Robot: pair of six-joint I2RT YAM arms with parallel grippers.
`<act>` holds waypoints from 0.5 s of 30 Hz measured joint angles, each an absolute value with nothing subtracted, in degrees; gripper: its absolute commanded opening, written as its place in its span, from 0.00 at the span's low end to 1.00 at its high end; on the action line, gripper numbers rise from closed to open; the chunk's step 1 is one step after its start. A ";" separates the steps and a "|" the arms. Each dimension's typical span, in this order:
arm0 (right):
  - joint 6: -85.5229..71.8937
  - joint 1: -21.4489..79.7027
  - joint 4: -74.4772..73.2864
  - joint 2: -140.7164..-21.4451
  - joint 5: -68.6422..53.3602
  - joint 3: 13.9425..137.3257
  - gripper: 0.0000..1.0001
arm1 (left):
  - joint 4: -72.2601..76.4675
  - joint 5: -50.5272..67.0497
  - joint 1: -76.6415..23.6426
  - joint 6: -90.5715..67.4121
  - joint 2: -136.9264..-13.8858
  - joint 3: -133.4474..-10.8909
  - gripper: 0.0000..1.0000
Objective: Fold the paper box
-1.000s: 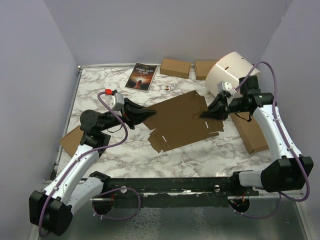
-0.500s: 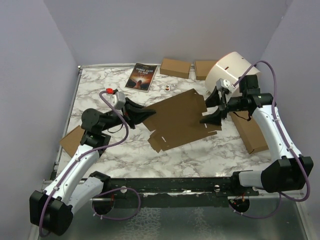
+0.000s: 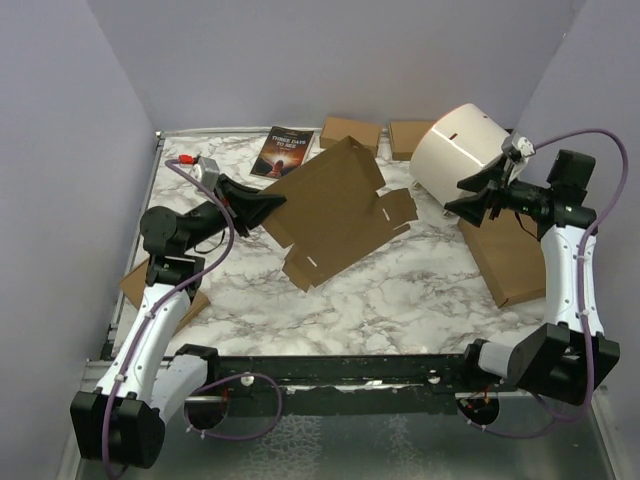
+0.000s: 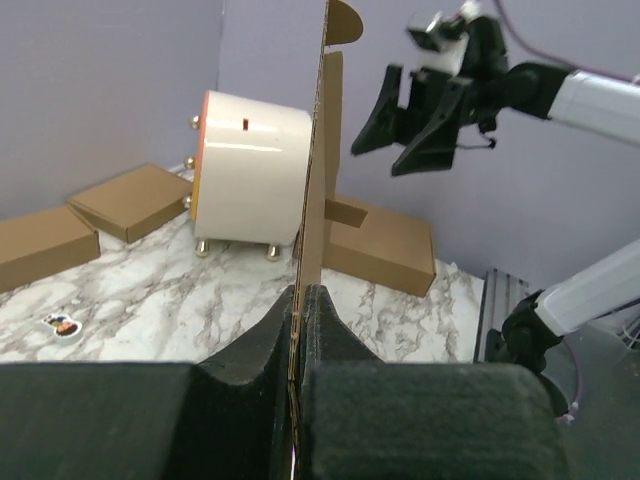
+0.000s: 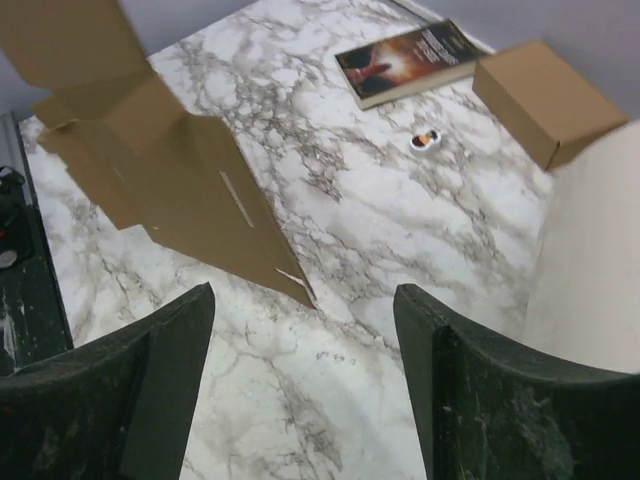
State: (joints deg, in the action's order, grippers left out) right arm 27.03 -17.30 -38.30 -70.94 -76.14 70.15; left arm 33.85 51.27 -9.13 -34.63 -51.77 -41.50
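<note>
The paper box (image 3: 335,215) is a flat brown die-cut sheet with flaps and slots, tilted up at its left and far side, its near-right flaps low by the marble. My left gripper (image 3: 265,205) is shut on the sheet's left edge. In the left wrist view the cardboard (image 4: 322,150) runs edge-on up from between the closed fingers (image 4: 301,290). My right gripper (image 3: 478,195) is open and holds nothing; it hangs to the right of the sheet, beside the white drum. In the right wrist view its gripper (image 5: 303,295) is wide apart over bare marble, the sheet (image 5: 150,150) at upper left.
A white drum (image 3: 462,155) lies on its side at the back right. A book (image 3: 283,153) and two small brown boxes (image 3: 350,132) (image 3: 408,135) sit along the back. A large flat brown box (image 3: 510,255) lies at right, another brown piece (image 3: 140,285) at left.
My right gripper opened, let go of the sheet's right edge and pulled back to the right and up. The left gripper swung the sheet left and back, tilting it up.
</note>
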 measured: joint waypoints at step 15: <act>14.68 -18.17 -23.18 -75.02 -69.67 60.82 0.31 | 45.01 56.21 -7.92 -46.68 -54.50 -47.57 0.00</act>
State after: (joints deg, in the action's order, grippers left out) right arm 14.68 -18.17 -23.18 -75.02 -69.67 60.82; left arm 45.01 56.21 -7.92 -46.68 -54.50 -47.57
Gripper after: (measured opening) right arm 0.313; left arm 0.019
